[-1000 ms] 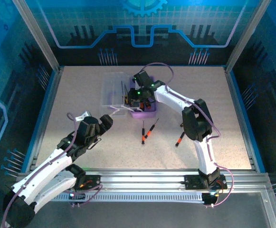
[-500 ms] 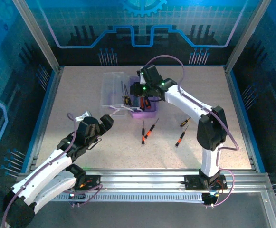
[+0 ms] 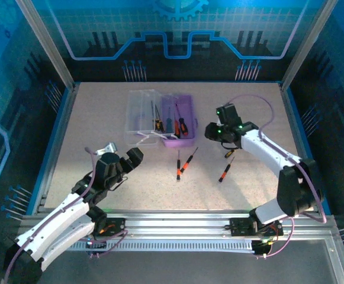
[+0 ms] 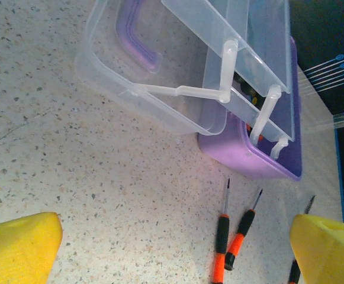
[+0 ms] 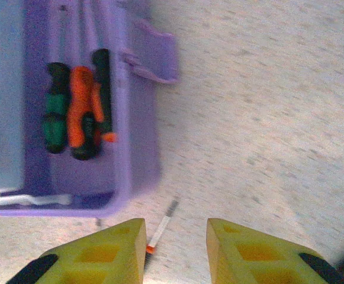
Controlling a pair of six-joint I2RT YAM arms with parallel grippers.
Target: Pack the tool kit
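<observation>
Speckled beige tabletop (image 3: 89, 136) sits boxed in by blue walls. Toward the upper middle of the overhead view lies the purple case (image 3: 189, 112), its long axis running up and down the frame, with the clear lid (image 3: 141, 112) folded flat on its left. The packed screwdrivers (image 5: 80, 112) lie lengthwise inside, shafts toward the top of the frame. The loose screwdrivers (image 3: 179, 165) lie below and to the right of the case, most slanting tip-up to the right. A yellow-handled screwdriver (image 3: 230, 152) lies just below the right gripper (image 5: 176, 239). That gripper hovers right of the case, fingers slightly parted, with nothing between them. The left gripper (image 4: 174, 236), at lower left, gapes wide and empty, facing the case's near end. Bare table stretches from the case to the right edge, and across the lower left.
</observation>
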